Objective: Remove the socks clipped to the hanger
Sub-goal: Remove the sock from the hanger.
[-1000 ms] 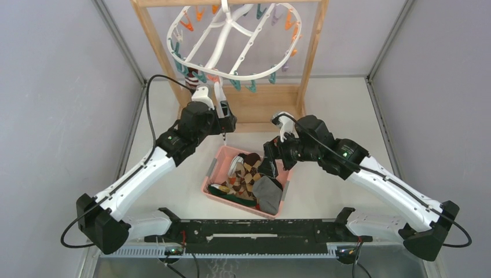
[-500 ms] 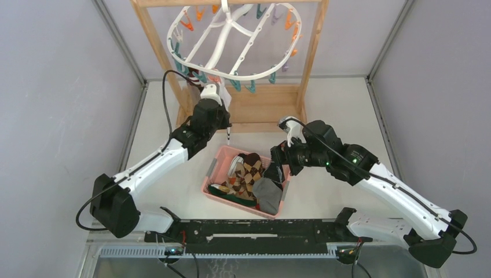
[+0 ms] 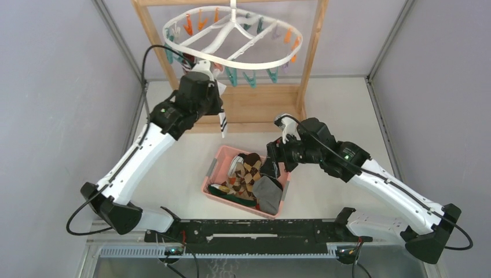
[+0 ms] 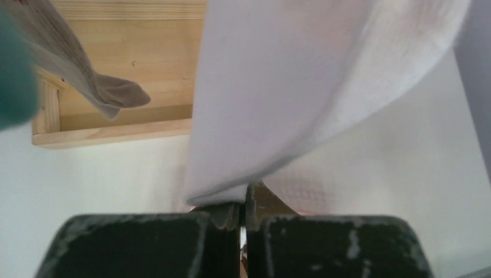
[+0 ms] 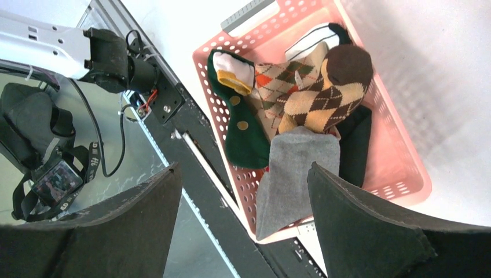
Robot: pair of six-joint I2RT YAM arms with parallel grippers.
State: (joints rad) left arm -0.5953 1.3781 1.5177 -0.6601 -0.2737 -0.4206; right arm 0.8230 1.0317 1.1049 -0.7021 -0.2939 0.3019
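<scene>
Under the left edge of the hanger (image 3: 266, 60) the left jaws are closed on a white sock (image 4: 301, 87) hanging straight down from it; the open right jaws are farther.

Top view: bright, even light from overhead; soft faint shadows under the arms on the table (image 3: 341, 110); glare + reflections on the metal strip (image 3: 260, 263) at bottom edge. Sharp overall.
Left wrist view: white sock (image 4: 301, 87) v. close, out of focus, shaded along its lower fold; teal blob (image 4: 14, 75) blurred at left edge; wood frame (image 4: 145, 52) behind is sharper.
Right wrist view: basket (image 5: 399, 168) crisp; right gripper (image 5: 243, 168) fingers (image 5: 370, 231) dark + soft at bottom; table nr blown out upper right.
</scene>
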